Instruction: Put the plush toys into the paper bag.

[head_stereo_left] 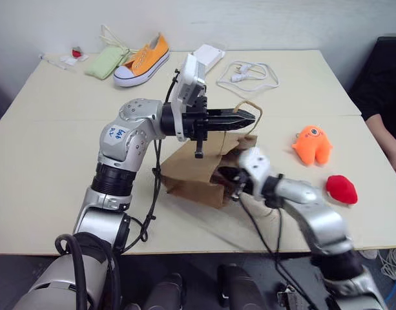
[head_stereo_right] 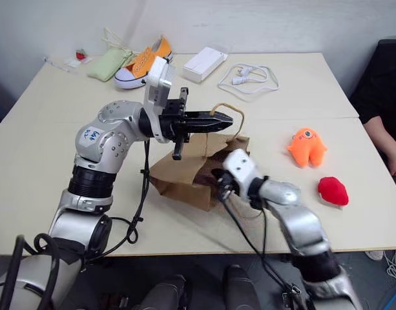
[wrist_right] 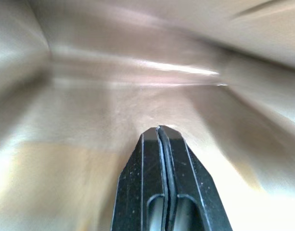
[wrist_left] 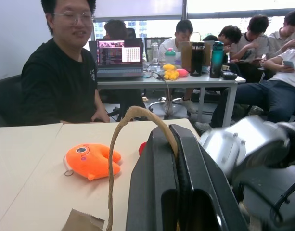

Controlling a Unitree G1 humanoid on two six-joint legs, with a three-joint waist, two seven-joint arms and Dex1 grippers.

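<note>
Two plush toys wait outside the brown paper bag [head_stereo_left: 198, 171] on a cream table [head_stereo_left: 49, 161], neither yet packed. Reading from the left: a pale green cloth pouch [head_stereo_left: 106, 61] and an orange canvas sneaker [head_stereo_left: 143, 60] lie at about eleven o'clock from the bag, a white box [head_stereo_left: 209, 57] and a looped white cable [head_stereo_left: 248, 74] at twelve to one o'clock, all well apart from it. Next comes the left gripper [head_stereo_left: 246, 118], fingers pressed together on the bag's twisted cord handle [wrist_left: 119, 144] and holding it up above the bag, apparently to keep the mouth lifted and open toward the toys. Below it the right gripper [wrist_right: 159, 129] is closed with nothing between its fingers, its tip inside the bag's mouth amid brown paper walls, seemingly spreading the opening. At about three o'clock from the bag lies the orange one-eyed monster [head_stereo_left: 312, 144], and nearer the table's front edge, at four o'clock, the small red toy [head_stereo_left: 341, 189], close together. A person in black sits at the table's right side.
</note>
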